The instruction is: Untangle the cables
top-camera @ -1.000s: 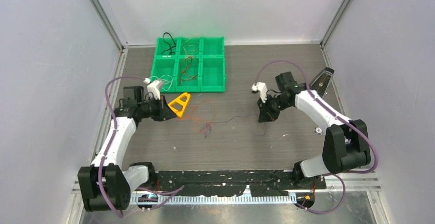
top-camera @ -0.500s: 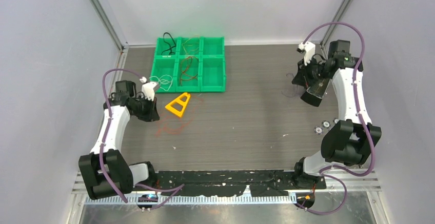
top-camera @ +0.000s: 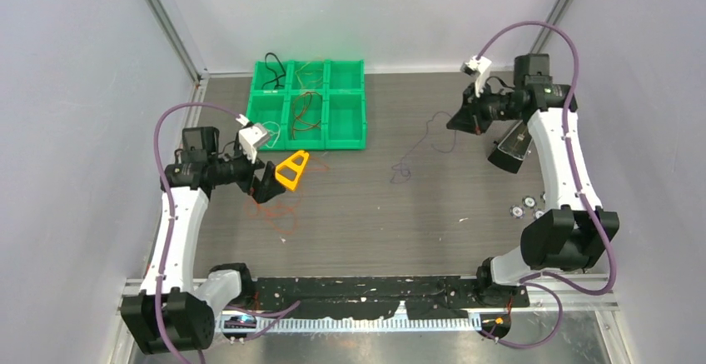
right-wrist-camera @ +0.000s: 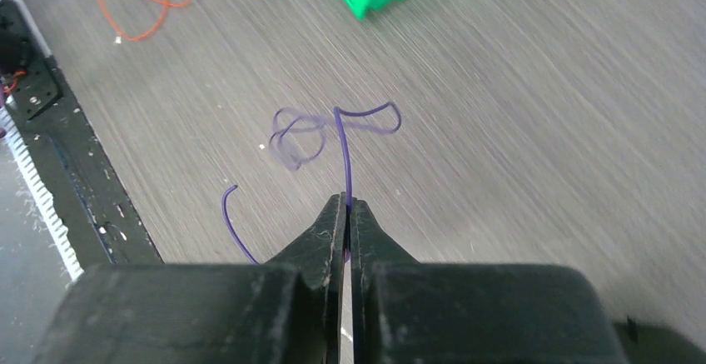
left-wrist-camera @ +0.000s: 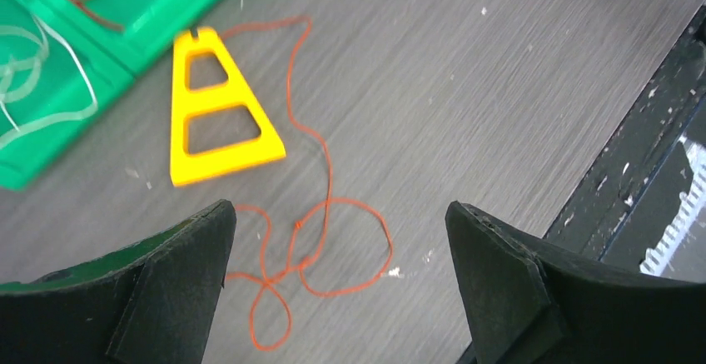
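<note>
An orange cable (top-camera: 279,212) lies in loose loops on the table, beside a yellow triangular frame (top-camera: 291,170). My left gripper (top-camera: 268,182) hovers well above it, open and empty. In the left wrist view the orange cable (left-wrist-camera: 329,206) shows between the wide-apart fingers (left-wrist-camera: 179,272). My right gripper (top-camera: 456,121) is raised at the back right, shut on a thin purple cable (top-camera: 406,164) that hangs down to the table. In the right wrist view the purple cable (right-wrist-camera: 347,152) runs out from the closed tips of the right gripper (right-wrist-camera: 347,203) and curls at its far end.
A green six-compartment bin tray (top-camera: 364,106) stands at the back left, holding black, red and white cables. A dark cup-like object (top-camera: 509,147) and small round parts (top-camera: 520,207) lie near the right arm. A black strip (top-camera: 375,285) runs along the front edge.
The left gripper has opened and let go of the orange cable, which now lies on the table. The right gripper has moved up and back with the purple cable, now apart from the orange one.
</note>
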You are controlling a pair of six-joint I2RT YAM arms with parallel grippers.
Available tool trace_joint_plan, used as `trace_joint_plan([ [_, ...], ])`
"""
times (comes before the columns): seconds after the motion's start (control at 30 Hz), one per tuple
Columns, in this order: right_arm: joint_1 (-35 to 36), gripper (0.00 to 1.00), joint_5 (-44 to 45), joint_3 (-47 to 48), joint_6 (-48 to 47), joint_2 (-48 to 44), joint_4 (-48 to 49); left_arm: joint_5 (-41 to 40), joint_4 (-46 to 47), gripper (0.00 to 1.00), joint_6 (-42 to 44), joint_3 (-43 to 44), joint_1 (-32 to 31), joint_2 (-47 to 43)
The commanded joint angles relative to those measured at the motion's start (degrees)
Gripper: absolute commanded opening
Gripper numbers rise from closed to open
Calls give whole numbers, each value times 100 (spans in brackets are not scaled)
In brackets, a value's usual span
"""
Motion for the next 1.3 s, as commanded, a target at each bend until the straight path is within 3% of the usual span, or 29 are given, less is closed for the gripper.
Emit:
trace_joint_plan([
  [0.0, 796, 5, -129, 230, 984, -375, 951, 376, 625, 99, -526, 235, -179, -148],
  [0.13, 1823, 5, 387, 496, 1792, -154, 2053, 133, 897, 100, -945, 126, -185, -230],
  [0.27, 2365, 5, 851, 1013, 2214, 451, 2774, -150, 1096, 100, -1098, -28, -180, -407],
  [0.77, 2960, 6, 1370, 3509, 2552, 3132, 2777, -1004, 1593, 100, -1155, -401, -172, -677],
  [1.27, 3655, 5, 2895, 3178, 1662, 4569, 3146, -1165, 1581, 100, -1278, -473, -107, -557],
])
